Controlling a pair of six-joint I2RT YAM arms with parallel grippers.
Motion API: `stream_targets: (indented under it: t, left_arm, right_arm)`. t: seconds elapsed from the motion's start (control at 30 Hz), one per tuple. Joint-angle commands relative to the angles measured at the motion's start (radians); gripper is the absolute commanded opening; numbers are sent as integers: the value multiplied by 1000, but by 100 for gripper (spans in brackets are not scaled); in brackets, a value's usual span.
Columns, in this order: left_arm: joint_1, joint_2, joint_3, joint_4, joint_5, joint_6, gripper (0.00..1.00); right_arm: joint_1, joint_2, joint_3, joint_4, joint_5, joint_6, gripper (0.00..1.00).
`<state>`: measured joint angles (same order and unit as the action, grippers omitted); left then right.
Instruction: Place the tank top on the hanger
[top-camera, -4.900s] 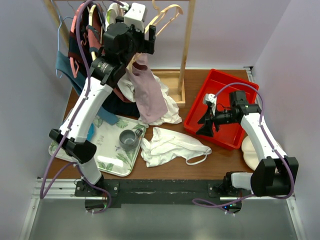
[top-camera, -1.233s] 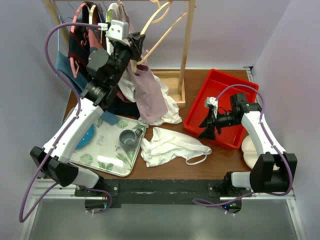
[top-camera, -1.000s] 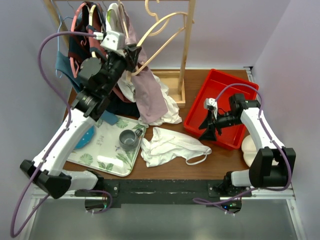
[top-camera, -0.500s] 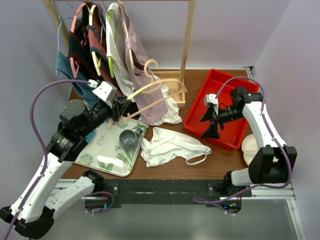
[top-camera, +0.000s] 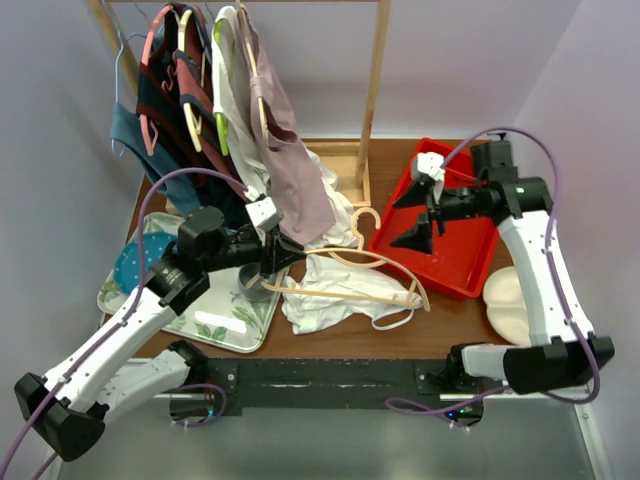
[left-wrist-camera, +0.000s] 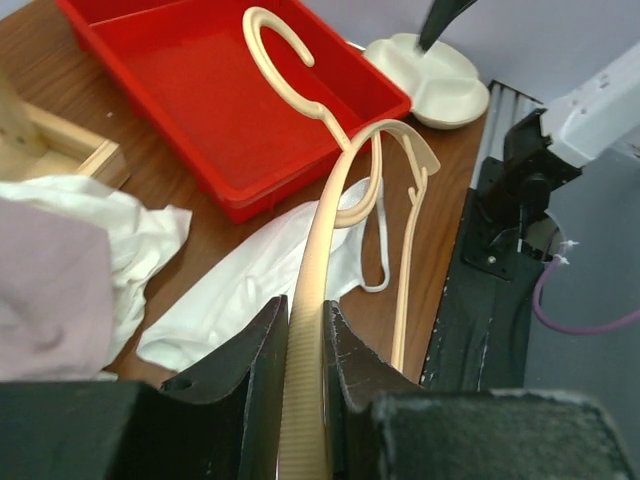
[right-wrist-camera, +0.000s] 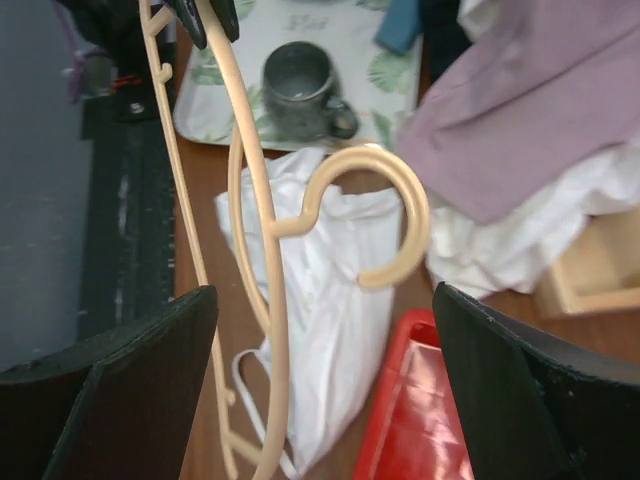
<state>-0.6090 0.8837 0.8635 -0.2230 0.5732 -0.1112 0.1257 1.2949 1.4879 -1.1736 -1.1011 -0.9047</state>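
Observation:
The cream hanger (top-camera: 404, 268) lies nearly flat, well above the table, with its hook (top-camera: 368, 220) toward the red bin. My left gripper (top-camera: 272, 258) is shut on the end of one hanger arm (left-wrist-camera: 318, 230). The white tank top (top-camera: 330, 300) lies crumpled on the table under the hanger, a strap loop at its right end. In the left wrist view the tank top (left-wrist-camera: 240, 290) shows below the hanger. My right gripper (top-camera: 415, 215) hangs open above the bin's left edge, empty. Its wrist view looks down on the hanger (right-wrist-camera: 265, 250) and tank top (right-wrist-camera: 340, 300).
A red bin (top-camera: 480, 270) sits at right, a cream dish (top-camera: 515, 300) beside it. A floral tray (top-camera: 210, 320) with a grey mug (right-wrist-camera: 300, 85) is at left. A wooden rack (top-camera: 375, 100) holds a mauve garment (top-camera: 300, 190) and others; a white shirt (top-camera: 340, 228) is heaped below.
My left arm has carried the hanger from the rack down to well above the tank top. My right gripper has risen, moved back over the bin and opened wider.

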Motion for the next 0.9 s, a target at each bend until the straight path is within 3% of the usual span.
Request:
stream_targets:
  t: [0.0, 0.47, 0.57, 0.7, 0.73, 0.8, 0.87]
  left_arm:
    - [-52, 4, 0, 157, 24, -22, 0]
    - [-61, 0, -29, 189, -68, 11, 0]
    - [-61, 4, -24, 197, -82, 21, 0]
    - [-61, 14, -24, 208, -90, 22, 0]
    - [-61, 18, -24, 208, -85, 22, 0]
    - [-61, 24, -23, 208, -78, 22, 0]
    - [-61, 32, -21, 208, -69, 24, 2]
  right_arm:
    - [87, 73, -81, -17, -49, 67, 90]
    - [126, 57, -215, -40, -105, 122, 82]
    - [138, 57, -225, -32, -111, 150, 69]
    - [146, 60, -218, -34, -115, 156, 39]
    - [147, 60, -213, -34, -111, 159, 21]
    - [146, 55, -195, -40, -99, 155, 3]
    - [146, 52, -181, -50, -50, 141, 0]
